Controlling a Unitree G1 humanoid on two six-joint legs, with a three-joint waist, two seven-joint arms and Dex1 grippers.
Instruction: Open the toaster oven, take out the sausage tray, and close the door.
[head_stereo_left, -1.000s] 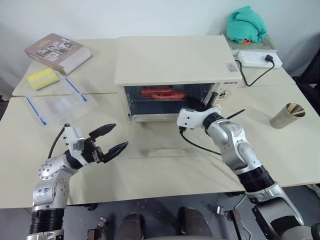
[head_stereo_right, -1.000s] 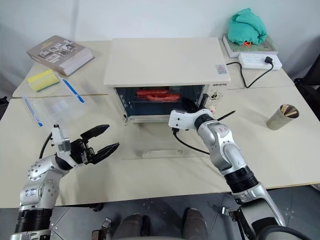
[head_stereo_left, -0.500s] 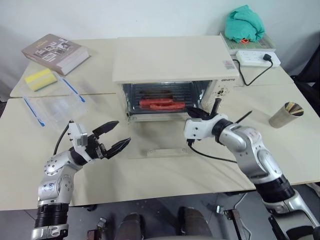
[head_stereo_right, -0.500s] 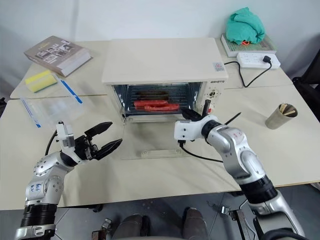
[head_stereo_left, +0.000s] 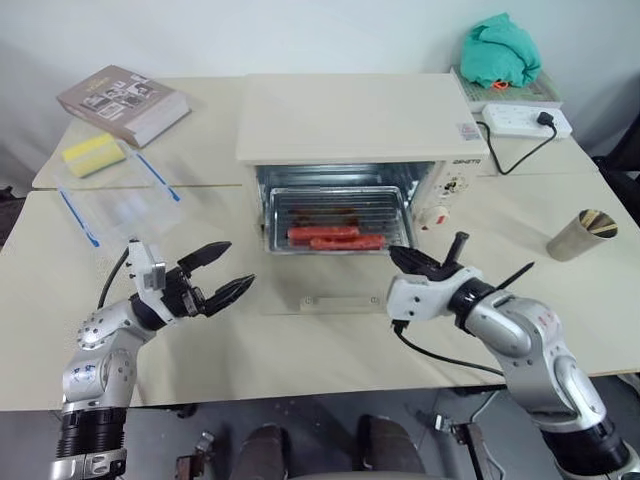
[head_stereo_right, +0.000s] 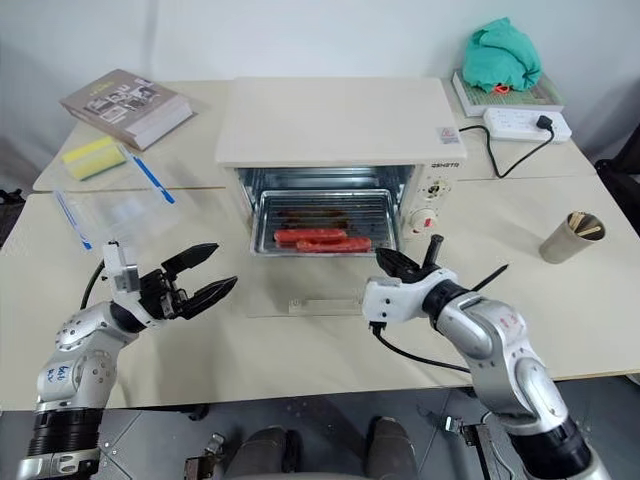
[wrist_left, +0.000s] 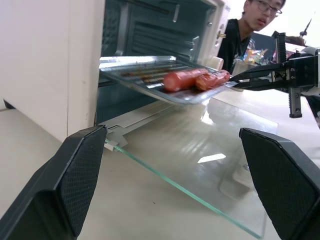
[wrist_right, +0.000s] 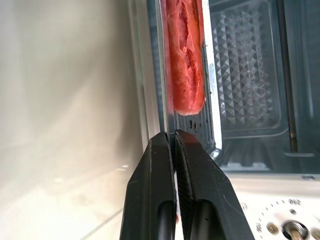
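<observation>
Right gripper (wrist_right: 172, 145) is pinched shut on the front rim of the sausage tray (head_stereo_left: 335, 218), at its right corner. The tray sticks partway out of the toaster oven (head_stereo_left: 355, 140), level, above the door (head_stereo_left: 325, 285), which lies flat open on the table (head_stereo_left: 300, 350) with its bar handle toward the robot. Two red sausages (head_stereo_left: 335, 238) lie side by side along the tray's front edge; brown grease marks sit farther back on the ridged bottom.

Left gripper (head_stereo_left: 222, 277) is wide open, holding nothing, hovering over the table left of the open door and pointing at it, apart from tray and oven.

Farther out: clear plastic bag (head_stereo_left: 115, 210) with blue strips left of the oven, yellow sponge (head_stereo_left: 90, 154) and a book (head_stereo_left: 122, 103) behind it. Right side: metal cup (head_stereo_left: 581, 234), power strip (head_stereo_left: 525, 122), green cloth (head_stereo_left: 500, 50) at the back corner. A person (wrist_left: 245, 30) shows beyond the oven in the left wrist view.
</observation>
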